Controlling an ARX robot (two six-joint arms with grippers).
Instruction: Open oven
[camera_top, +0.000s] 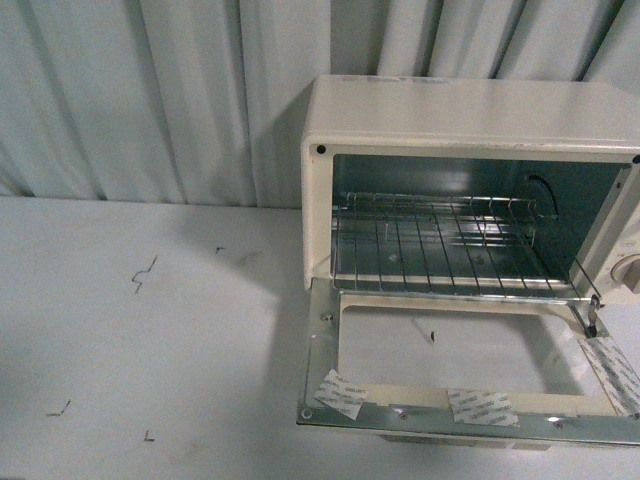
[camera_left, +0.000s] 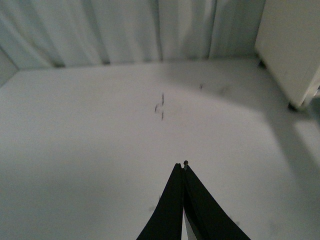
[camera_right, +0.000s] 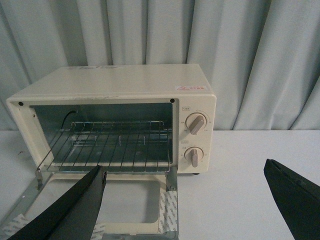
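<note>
Door (camera_top: 470, 390) of the toaster oven (camera_top: 470, 120) lies fully dropped at 4 o'clock on the table (camera_top: 150, 330), wire rack (camera_top: 440, 245) exposed. Right gripper (camera_right: 185, 200) gapes wide, empty; left gripper (camera_left: 183, 170) is pinched closed. Best now: retreat straight back, clear of the door.

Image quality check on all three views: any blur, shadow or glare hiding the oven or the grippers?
Front view: dim, greenish, soft; oven cavity and wire rack readable, door down. Left wrist view: blurry, broad shadow across the table; left gripper is a dark shape, tips together. Right wrist view: brightest; knobs clear, right gripper fingers dark and out of focus, spread wide. No strong glare.
</note>
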